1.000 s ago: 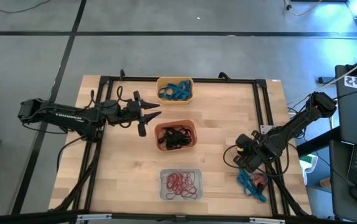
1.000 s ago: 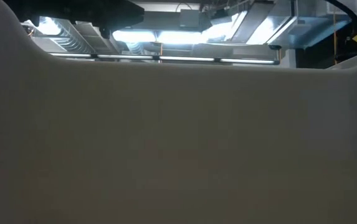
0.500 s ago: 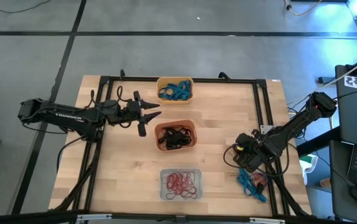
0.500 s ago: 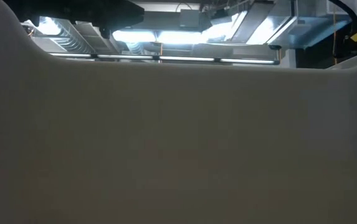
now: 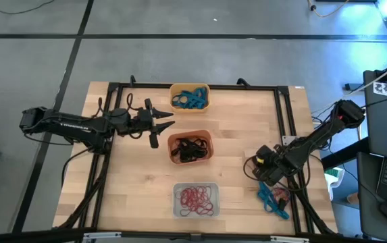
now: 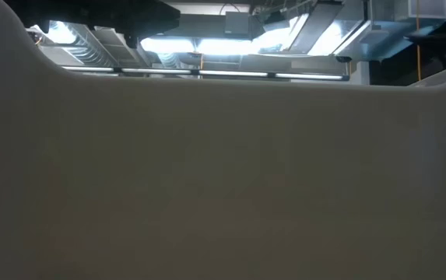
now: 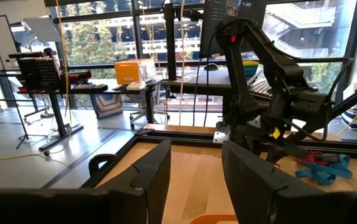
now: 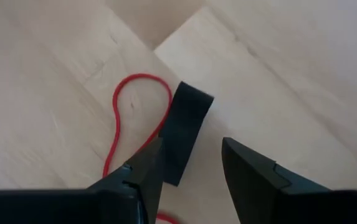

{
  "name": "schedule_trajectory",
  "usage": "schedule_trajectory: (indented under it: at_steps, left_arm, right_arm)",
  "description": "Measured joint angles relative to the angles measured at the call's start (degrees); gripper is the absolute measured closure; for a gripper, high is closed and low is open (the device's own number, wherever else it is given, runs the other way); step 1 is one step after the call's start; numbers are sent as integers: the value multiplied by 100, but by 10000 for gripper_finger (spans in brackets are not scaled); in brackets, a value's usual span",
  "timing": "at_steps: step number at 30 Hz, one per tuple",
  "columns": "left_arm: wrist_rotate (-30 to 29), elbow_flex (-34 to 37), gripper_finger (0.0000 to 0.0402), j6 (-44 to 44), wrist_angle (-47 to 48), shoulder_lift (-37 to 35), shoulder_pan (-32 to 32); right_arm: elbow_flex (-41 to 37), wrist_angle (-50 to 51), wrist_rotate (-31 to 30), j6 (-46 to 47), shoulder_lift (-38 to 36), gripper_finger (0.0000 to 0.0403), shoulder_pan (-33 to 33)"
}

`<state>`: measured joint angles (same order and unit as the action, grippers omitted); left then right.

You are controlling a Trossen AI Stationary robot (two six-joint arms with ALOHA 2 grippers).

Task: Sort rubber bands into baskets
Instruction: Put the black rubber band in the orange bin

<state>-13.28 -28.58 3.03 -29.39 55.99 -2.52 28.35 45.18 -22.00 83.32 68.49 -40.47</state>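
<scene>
Three baskets stand in a row down the table's middle: a yellow one [image 5: 190,98] with blue rubber bands, a red-orange one [image 5: 190,147] with black bands, and a pale one [image 5: 196,200] with red bands. Loose blue and red bands [image 5: 274,197] lie near the table's right near corner. My right gripper [image 5: 269,178] points steeply down just beside them, open. In the right wrist view a wide black band [image 8: 187,127] and a thin red band [image 8: 131,115] lie flat on the wood under my right gripper [image 8: 192,143]. My left gripper [image 5: 161,125] waits open, level, left of the red-orange basket. My right gripper comes from above with its fingers on either side of the black band's near end [image 8: 173,174]. One fingertip [image 8: 148,163] stands right against that end. Whether it touches the band I cannot tell.
A black frame [image 5: 281,121] and black cables run along the table's edges. The pale basket's wall [image 6: 207,179] fills nearly the whole low view. Bare wood lies between the baskets and the right arm.
My right gripper has sunk a little toward the table beside the loose bands and has rolled slightly. The bands and baskets lie as before.
</scene>
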Motion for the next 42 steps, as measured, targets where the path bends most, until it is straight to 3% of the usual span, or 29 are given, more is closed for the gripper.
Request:
schedule_trajectory:
  at_steps: [7, 24, 28, 36, 42]
  left_arm:
    - [0, 0, 260, 36, 0, 0, 2]
    - [0, 0, 260, 37, 2, -2, 2]
    - [0, 0, 260, 37, 2, 0, 2]
    - [0, 0, 260, 37, 2, 0, 0]
    - [0, 0, 260, 37, 2, -1, 2]
  right_arm:
    - [-219, -572, -46, -256, 0, 240, 0]
    - [-219, -445, 61, -534, 0, 244, 0]
    - [-219, -458, 62, -535, 0, 280, 0]
    - [-219, -445, 61, -576, 0, 391, 0]
    - [-212, -436, -40, -580, 0, 383, 0]
